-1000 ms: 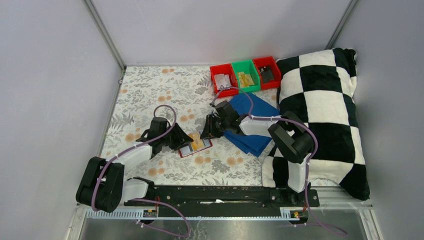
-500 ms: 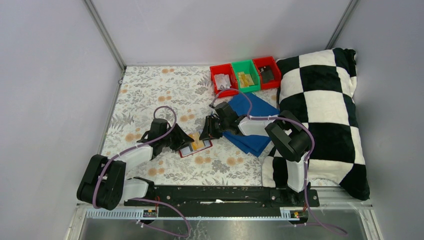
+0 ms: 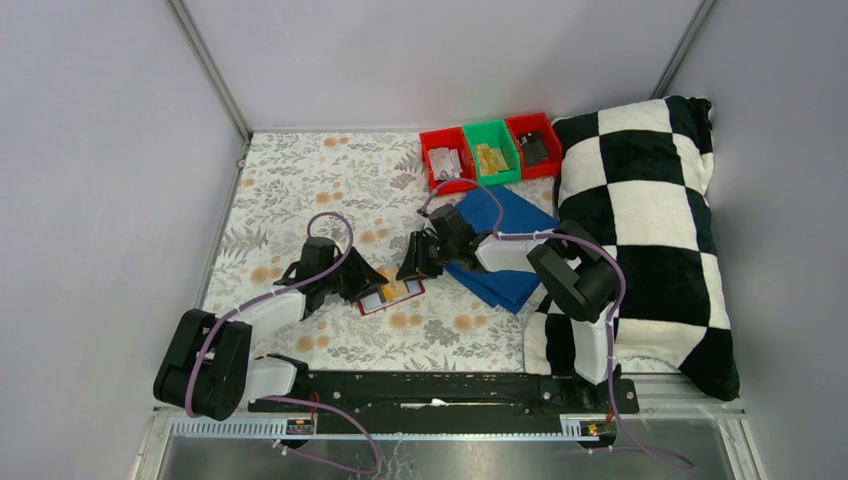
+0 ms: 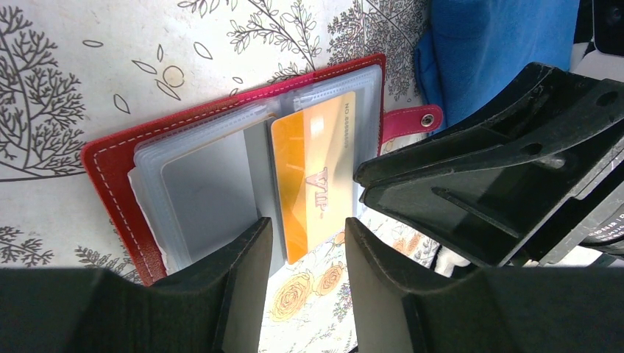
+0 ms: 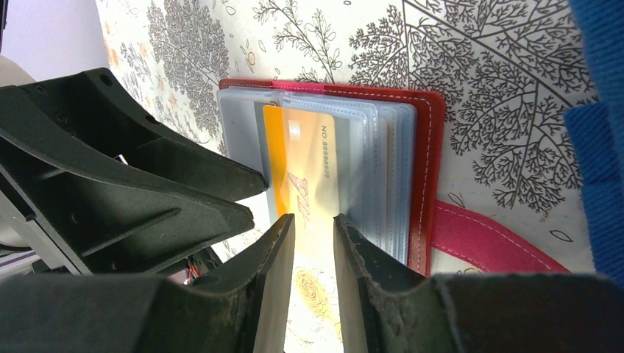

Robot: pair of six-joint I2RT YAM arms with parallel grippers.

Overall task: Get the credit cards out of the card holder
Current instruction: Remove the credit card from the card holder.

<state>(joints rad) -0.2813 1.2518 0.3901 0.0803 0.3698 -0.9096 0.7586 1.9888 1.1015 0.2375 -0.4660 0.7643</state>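
Note:
The red card holder [image 3: 385, 306] lies open on the floral cloth between my two grippers. Its clear sleeves [image 4: 184, 184] face up, and its strap tab [image 4: 410, 120] points toward the blue cloth. A yellow-orange credit card [image 4: 313, 169] sticks partway out of a sleeve. My left gripper [image 4: 307, 235] is open, and the card's free end sits in the gap without being pinched. From the opposite side my right gripper [image 5: 315, 220] hovers over the same card [image 5: 305, 165], its jaws narrowly apart with nothing clamped. Other cards are not clearly visible.
A folded blue cloth [image 3: 505, 245] lies just right of the holder, under the right arm. Red [image 3: 445, 160], green [image 3: 492, 150] and red [image 3: 535, 145] bins stand at the back. A black-and-white checkered pillow [image 3: 650, 230] fills the right side. Grey walls enclose the table.
The right gripper has edged slightly left toward the holder. The left jaws stand a touch wider. The holder and card have not moved.

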